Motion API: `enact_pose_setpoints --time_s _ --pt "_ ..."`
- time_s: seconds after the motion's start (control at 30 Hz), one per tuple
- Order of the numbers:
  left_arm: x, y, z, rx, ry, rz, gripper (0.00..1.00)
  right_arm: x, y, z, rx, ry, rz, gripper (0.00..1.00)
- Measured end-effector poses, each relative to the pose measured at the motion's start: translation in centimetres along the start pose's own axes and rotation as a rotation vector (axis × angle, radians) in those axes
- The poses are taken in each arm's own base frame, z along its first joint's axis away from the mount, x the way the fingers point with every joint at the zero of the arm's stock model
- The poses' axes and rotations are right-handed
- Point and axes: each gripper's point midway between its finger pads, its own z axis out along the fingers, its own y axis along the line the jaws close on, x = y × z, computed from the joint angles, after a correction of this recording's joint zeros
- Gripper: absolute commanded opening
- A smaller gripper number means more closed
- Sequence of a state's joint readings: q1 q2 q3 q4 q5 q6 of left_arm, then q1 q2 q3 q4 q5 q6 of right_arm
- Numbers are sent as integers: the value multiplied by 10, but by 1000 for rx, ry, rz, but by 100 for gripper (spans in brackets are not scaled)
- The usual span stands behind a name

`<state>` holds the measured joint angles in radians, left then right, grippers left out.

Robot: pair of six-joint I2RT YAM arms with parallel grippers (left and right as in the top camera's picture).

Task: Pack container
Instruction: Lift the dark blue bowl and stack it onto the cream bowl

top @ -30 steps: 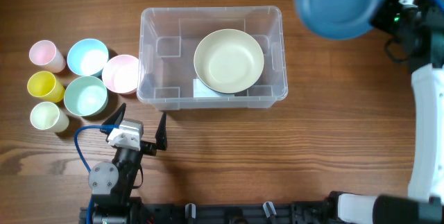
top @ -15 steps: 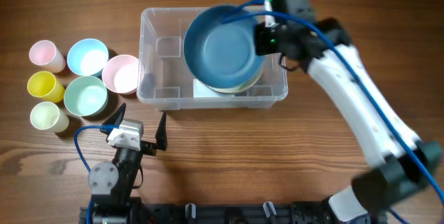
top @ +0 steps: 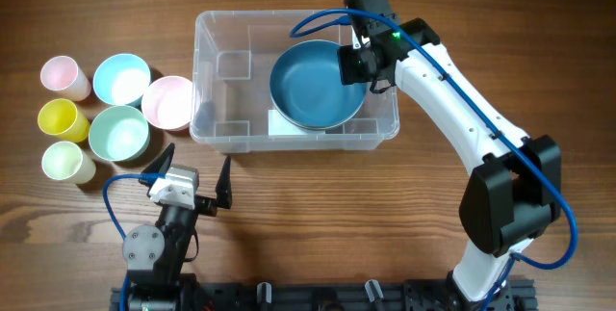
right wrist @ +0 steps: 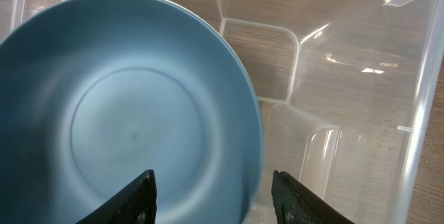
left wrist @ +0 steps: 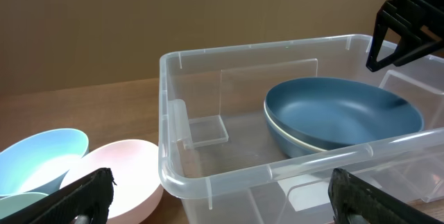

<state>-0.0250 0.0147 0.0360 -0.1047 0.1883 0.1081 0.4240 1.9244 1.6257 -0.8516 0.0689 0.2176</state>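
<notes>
The clear plastic container [top: 221,41] stands at the table's middle, with a white label [top: 282,124] under its base. Inside its right half a blue bowl [top: 313,85] lies nested on a cream plate, whose rim [left wrist: 300,139] peeks out beneath. My right gripper [top: 354,64] hovers over the bowl's right rim. In the right wrist view my right gripper [right wrist: 214,182] is open, its fingers [right wrist: 142,196] straddling that rim [right wrist: 253,137] without pinching it. My left gripper [top: 198,155] rests open in front of the container's left corner [left wrist: 173,175], holding nothing.
Left of the container sit a pink cup [top: 60,75], a light blue bowl [top: 121,78], a pink bowl [top: 169,102], a yellow cup [top: 60,118], a green bowl [top: 119,133] and a cream cup [top: 65,162]. The container's left half holds nothing.
The right arm swung the blue bowl from the far right corner into the container, set it on the cream plate, and its jaws have opened off the rim. The left arm stayed still.
</notes>
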Motion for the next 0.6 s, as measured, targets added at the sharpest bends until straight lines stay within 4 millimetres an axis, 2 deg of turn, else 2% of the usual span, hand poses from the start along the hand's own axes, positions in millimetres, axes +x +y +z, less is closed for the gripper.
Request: enact_pose_setpoints --time_s 0.17,0.2,0.27,0.33,0.4,0.43,0.47,0.5,0.53,0.57,0.6 --pt "0 0 0 0 0 0 100 -7 -3 -5 -4 -29 11 50" --pt "0 0 0 0 0 0 100 -10 -6 -11 -8 -42 19 48" --pt "0 0 0 0 0 0 100 -18 -15 -36 -18 -91 50 47" --pt "0 0 0 0 0 0 100 -28 -25 -80 -27 -179 78 47" --pt "0 0 0 0 0 0 100 -35 -31 -131 -41 -290 92 47" --pt "0 0 0 0 0 0 100 -35 -33 -163 -50 -353 95 47" --pt "0 0 0 0 0 0 100 -29 -36 -203 -63 -424 98 47" --pt "0 0 0 0 0 0 100 -20 -37 -234 -75 -477 98 47" --pt "0 0 0 0 0 0 100 -14 -40 -255 -79 -518 101 48" --pt "0 0 0 0 0 0 100 -3 -44 -287 -88 -587 106 48" --pt "0 0 0 0 0 0 100 4 -46 -307 -92 -637 110 48"
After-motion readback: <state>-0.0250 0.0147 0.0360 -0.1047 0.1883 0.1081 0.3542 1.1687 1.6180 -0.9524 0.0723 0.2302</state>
